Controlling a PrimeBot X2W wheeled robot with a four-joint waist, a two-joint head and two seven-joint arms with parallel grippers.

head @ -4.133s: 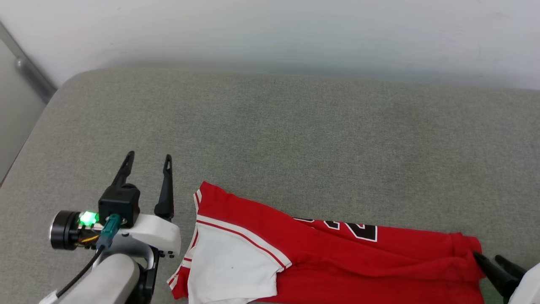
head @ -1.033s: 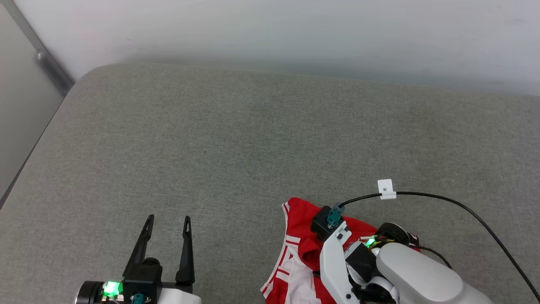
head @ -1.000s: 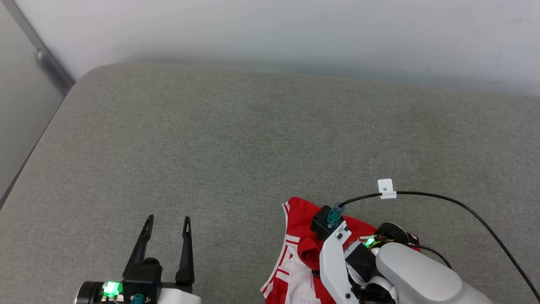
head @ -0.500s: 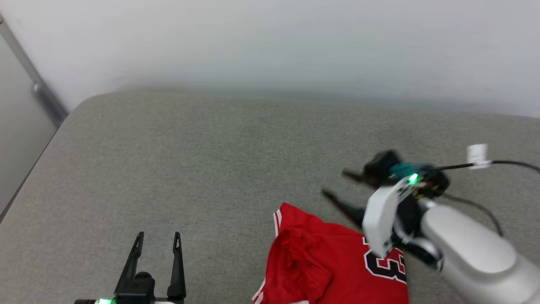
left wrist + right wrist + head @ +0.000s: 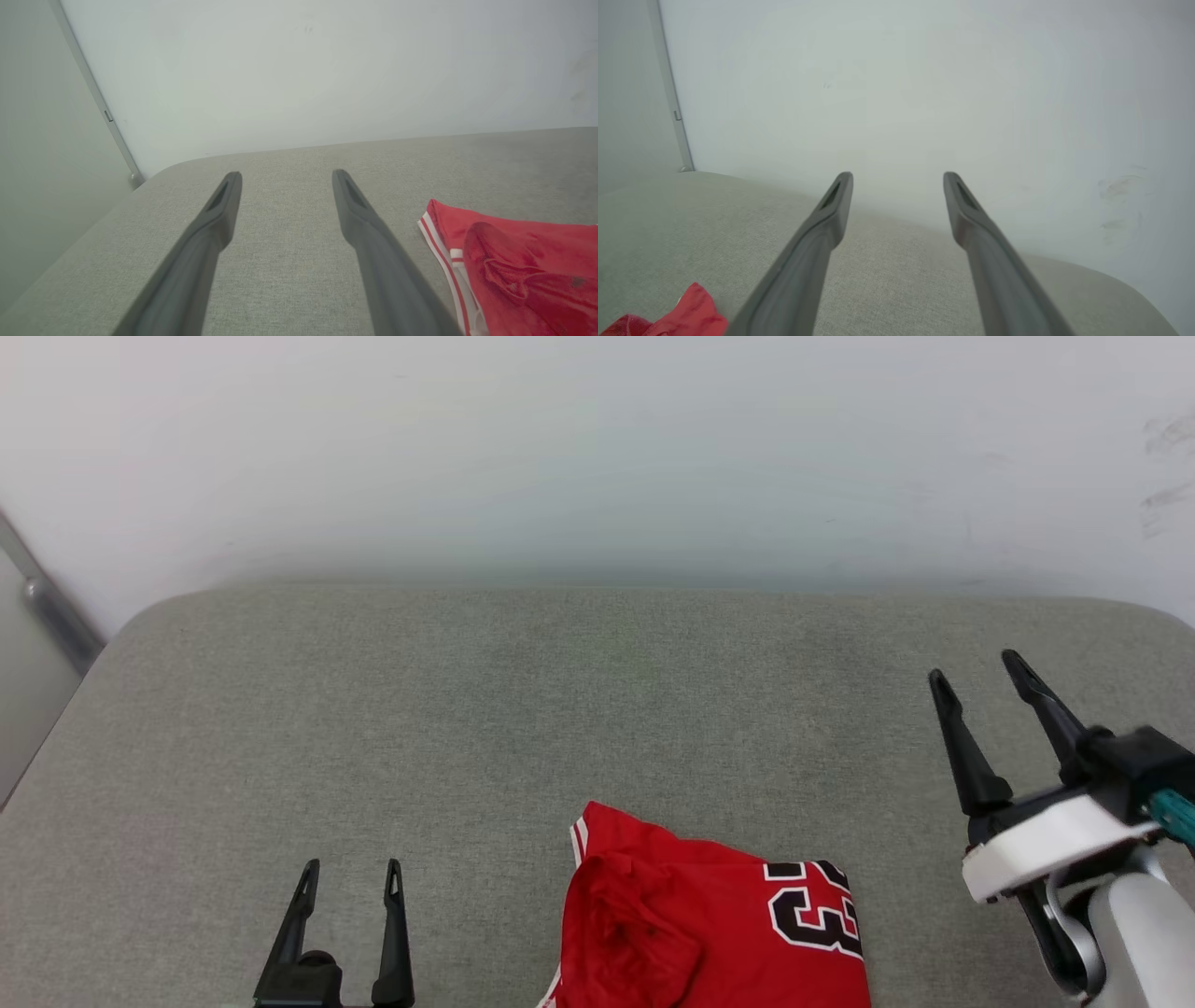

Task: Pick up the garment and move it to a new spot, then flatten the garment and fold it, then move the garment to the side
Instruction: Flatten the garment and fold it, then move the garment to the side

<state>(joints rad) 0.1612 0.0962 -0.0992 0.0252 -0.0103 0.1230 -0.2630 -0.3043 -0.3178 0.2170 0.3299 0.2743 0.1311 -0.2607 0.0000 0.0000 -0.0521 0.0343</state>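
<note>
Dark two-fingered left gripper (image 5: 351, 870), fingers wide apart and empty, at the near-left edge of the grey fabric cushion (image 5: 560, 691), folded red jersey shirt (image 5: 691, 933) with black white-outlined numerals lying at mid near edge, right gripper (image 5: 976, 674) spread wide, empty, by the right edge.

Black, white-outlined "23" on the red garment (image 5: 695, 910).

The red shirt (image 5: 709, 924) lay folded into a compact bundle at the bottom centre of the head view, black white-outlined "23" facing up, striped trim along its left edge.
</note>
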